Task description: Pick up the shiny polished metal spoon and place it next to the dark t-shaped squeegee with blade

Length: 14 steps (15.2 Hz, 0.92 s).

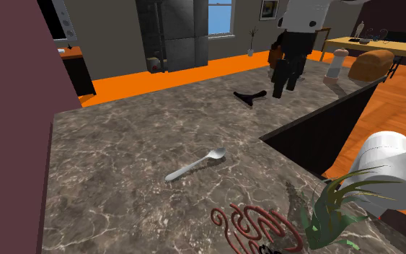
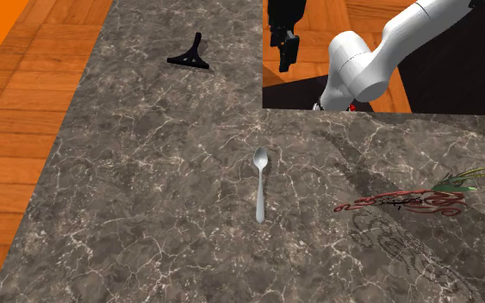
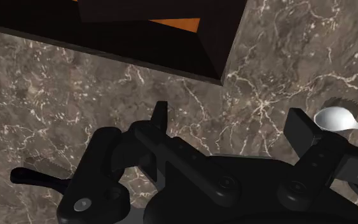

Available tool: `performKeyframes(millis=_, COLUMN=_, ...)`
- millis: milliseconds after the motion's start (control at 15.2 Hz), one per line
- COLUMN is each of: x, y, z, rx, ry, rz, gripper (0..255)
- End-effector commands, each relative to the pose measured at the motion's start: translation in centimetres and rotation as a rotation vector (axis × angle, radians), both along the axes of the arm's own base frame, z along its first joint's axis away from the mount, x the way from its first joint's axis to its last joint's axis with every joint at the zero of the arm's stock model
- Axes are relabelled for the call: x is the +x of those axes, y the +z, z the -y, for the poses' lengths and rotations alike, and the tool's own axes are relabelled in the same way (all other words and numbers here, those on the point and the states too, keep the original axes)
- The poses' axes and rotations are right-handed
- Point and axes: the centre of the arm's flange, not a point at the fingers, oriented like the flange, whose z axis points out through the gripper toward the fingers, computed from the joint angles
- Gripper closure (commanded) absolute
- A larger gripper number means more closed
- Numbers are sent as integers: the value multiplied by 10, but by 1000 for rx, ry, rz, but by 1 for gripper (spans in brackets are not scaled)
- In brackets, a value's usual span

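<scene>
The gripper (image 1: 284,85) hangs with its black fingers (image 3: 299,130) spread apart, nothing between them. The spoon (image 2: 260,183) lies flat on the veined counter (image 2: 146,198), outside the fingers, well apart from them; the squeegee (image 2: 190,57) seems to lie nearer them

Smooth white rounded arm (image 2: 357,65), all-black two-finger end effector (image 2: 284,52)

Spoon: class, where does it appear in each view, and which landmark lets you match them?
Shoulder view: spoon mid-picture on the counter, bowl toward upper right.
Second exterior view: spoon centre, bowl uppermost.
Wrist view: its bowl beside one finger of the gripper.
Shared landmark: the counter's inner corner.
</scene>
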Motion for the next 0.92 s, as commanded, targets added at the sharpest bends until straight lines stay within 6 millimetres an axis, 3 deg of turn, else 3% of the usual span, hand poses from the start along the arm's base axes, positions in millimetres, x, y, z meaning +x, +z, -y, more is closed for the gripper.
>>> performKeyframes(millis=0, x=0, y=0, z=0, rx=0, ry=0, rz=0, gripper=0)
performKeyframes(millis=858, x=67, y=-82, z=-140, rx=6, ry=-176, rz=-106, gripper=0)
